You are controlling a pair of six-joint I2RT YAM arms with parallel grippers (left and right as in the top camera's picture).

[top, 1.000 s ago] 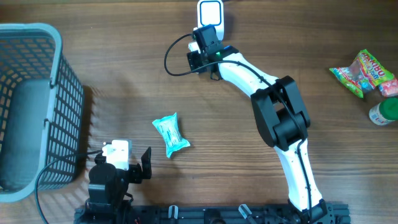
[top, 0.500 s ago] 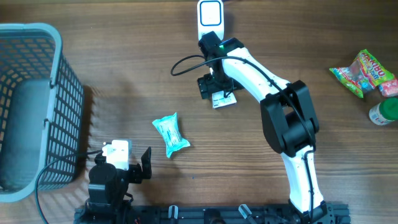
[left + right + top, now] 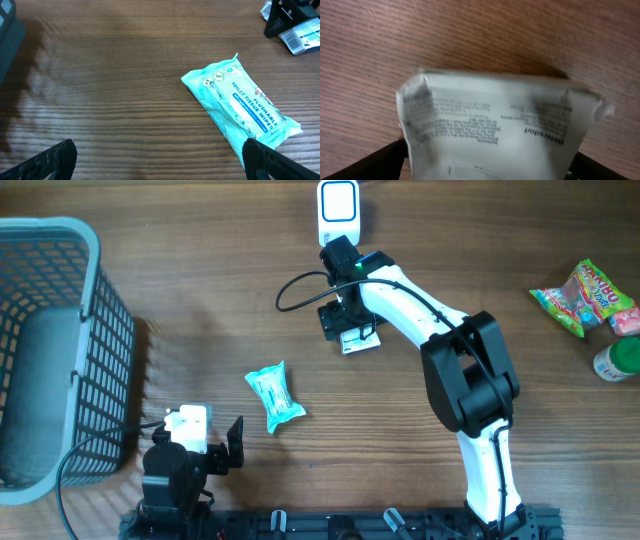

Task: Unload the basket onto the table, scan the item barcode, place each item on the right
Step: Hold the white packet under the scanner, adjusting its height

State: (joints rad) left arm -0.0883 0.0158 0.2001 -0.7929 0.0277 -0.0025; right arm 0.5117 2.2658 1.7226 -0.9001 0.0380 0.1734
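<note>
White packet (image 3: 358, 340) lies on table (image 3: 200, 280) near the scanner (image 3: 339, 202), not held up to it. Right fingers (image 3: 365, 165) straddle it wide; grip unclear. Left fingers (image 3: 55, 159) fully spread, empty. Scan judged not yet done.

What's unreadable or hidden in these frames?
White pack, right wrist: print blurred, no barcode findable.
Right gripper, overhead: jaws hidden under its own wrist; grip on the pack unclear.
Green-capped bottle, overhead: cut off by the right edge, label too small.
Basket, overhead: cut off by the left edge.
</note>
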